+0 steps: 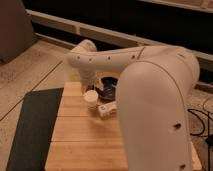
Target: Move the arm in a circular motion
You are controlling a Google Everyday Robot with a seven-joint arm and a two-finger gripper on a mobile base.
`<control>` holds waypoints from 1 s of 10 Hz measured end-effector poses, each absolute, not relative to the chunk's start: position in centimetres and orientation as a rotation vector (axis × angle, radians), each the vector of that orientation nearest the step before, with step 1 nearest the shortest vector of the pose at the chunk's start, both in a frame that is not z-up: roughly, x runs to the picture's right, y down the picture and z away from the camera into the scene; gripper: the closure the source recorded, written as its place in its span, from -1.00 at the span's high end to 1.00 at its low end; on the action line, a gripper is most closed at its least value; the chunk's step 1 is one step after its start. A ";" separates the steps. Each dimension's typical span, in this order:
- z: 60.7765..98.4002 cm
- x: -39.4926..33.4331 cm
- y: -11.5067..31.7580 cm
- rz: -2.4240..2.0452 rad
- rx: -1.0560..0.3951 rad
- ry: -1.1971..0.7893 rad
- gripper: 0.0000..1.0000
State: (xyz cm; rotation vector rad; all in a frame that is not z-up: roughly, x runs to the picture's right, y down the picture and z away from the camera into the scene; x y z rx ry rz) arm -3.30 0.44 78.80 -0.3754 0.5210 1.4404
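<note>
The arm (150,100) is cream-beige and fills the right half of the camera view. Its thick near segment rises at the right. A slimmer segment with small dark holes (107,57) reaches left to a rounded joint (84,54), then turns down towards the table. The gripper (107,88) shows as a pale shape below that joint, over the back part of the wooden table (75,135). A small white round container (91,97) and a small white box (106,109) stand on the table just in front of the gripper.
A dark mat (32,125) lies on the floor left of the table. Black cables (200,120) hang at the right. A dark wall with a pale rail (100,32) runs along the back. Speckled floor lies at the left.
</note>
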 end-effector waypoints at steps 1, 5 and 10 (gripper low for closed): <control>79.2 -0.4 0.1 1.479 -0.331 0.588 0.30; 80.1 6.2 -4.3 1.489 -0.183 0.749 0.30; 81.9 0.9 -11.7 1.350 -0.148 0.676 0.30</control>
